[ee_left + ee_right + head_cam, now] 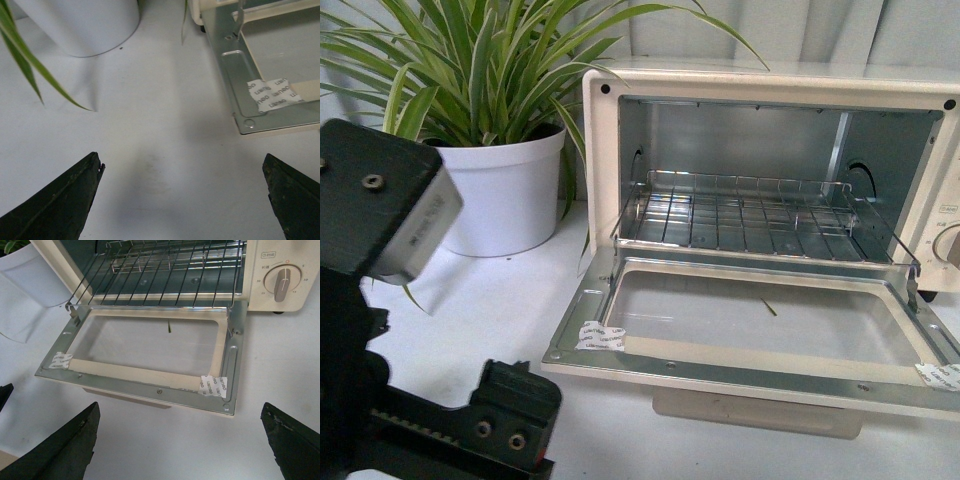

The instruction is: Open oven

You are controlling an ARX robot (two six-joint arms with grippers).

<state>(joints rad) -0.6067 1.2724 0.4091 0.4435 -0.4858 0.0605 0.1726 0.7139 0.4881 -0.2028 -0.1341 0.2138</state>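
the left gripper (182, 160) hangs with its 2 dark, wedge-shaped fingers (65, 200) spread wide over the bare white table (150, 125), holding nothing. the right gripper (180, 410) is just as wide apart and empty, in front of the lowered door (620, 350). the oven (770, 85) stands on the table just right of a plant pot (505, 190), with its door dropped flat, so the task looks done.

the risk now is a careless pull-away. the left gripper is near the door's corner, and a sideways sweep could clip that thin edge or shove the oven. a right gripper dropping onto the pane would load the hinges. the drooping leaves (25, 65) could snag.

the shell is smooth cream paint and boxy. the door's inner frame is bright stamped sheet metal around a clear pane, with 2 patches of printed white tape (270, 93) at its front corners. the wire rack (740, 215) is a grid of thin shiny rods. the knob (282, 282) is round with a bar pointer, and the pot is glossy, white and tapered.
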